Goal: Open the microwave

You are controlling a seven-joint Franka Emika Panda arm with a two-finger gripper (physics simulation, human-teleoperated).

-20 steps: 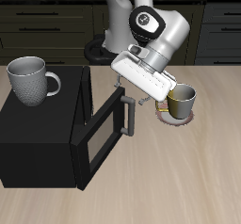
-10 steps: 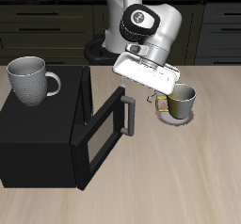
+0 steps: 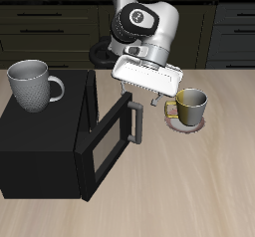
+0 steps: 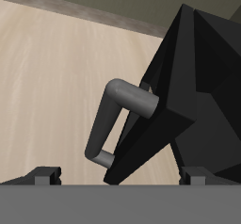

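Exterior view. The microwave (image 3: 45, 146) sits on the counter (image 3: 199, 191) near its front edge, its door (image 3: 108, 141) swung partly out, with the handle (image 3: 130, 118) on the free edge. The tool (image 3: 152, 101) hangs just above and beside the handle, holding nothing; whether its fingers are spread cannot be told here. A grey mug (image 3: 33, 85) stands on the microwave's roof; a yellow mug (image 3: 188, 106) on a saucer (image 3: 183, 122) stands close to the right of the tool. To widen the door well, the push should probably follow the hinge arc and keep clear of the yellow mug. The counter is pale wood; dark drawer cabinets (image 3: 40, 27) line the room's back.

Wrist view. The handle (image 4: 118, 115) and door (image 4: 193, 87) lie ahead, untouched. The two fingertips (image 4: 38, 175) stand wide apart with nothing between them.
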